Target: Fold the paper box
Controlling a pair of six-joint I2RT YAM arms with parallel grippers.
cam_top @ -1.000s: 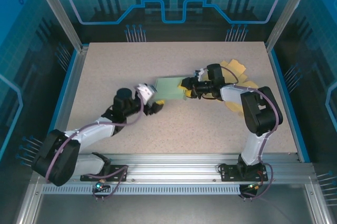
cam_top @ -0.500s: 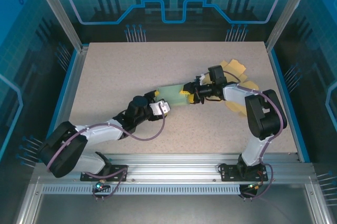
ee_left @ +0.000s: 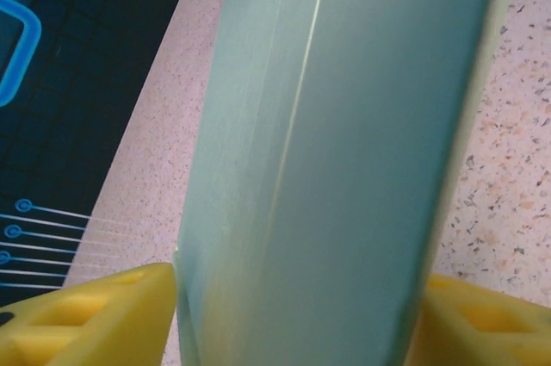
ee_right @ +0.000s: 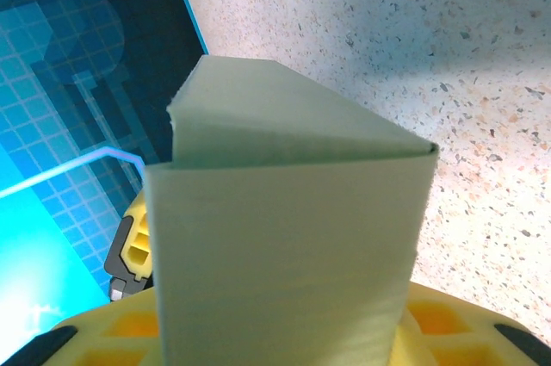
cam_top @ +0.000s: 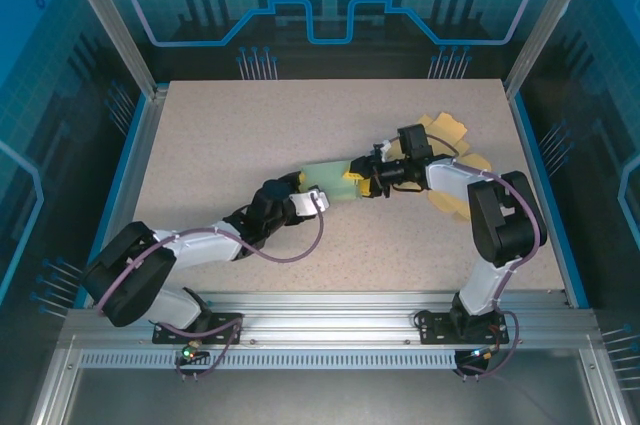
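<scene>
Speckled beige worktop (cam_top: 250,125), set inside a blue-lit enclosure.

Pale green folded paper box (cam_top: 328,182), partly opened out, near the worktop's middle, between the two grippers. Long crease down its face in the left wrist view (ee_left: 336,168). Wedge-shaped gap between its layers at the end in the right wrist view (ee_right: 284,237).

Flat yellow paper pieces (cam_top: 447,128), far right, partly behind the right arm, apart from the box.

Right gripper (cam_top: 357,173): at the box's right end, partly open around it, yellow fingers (ee_right: 448,323) against the sheet.

Left gripper (cam_top: 305,189): at the box's near-left end, yellow fingers (ee_left: 86,319) flanking both long edges, just beside them. Pressing or merely alongside: cannot tell.
</scene>
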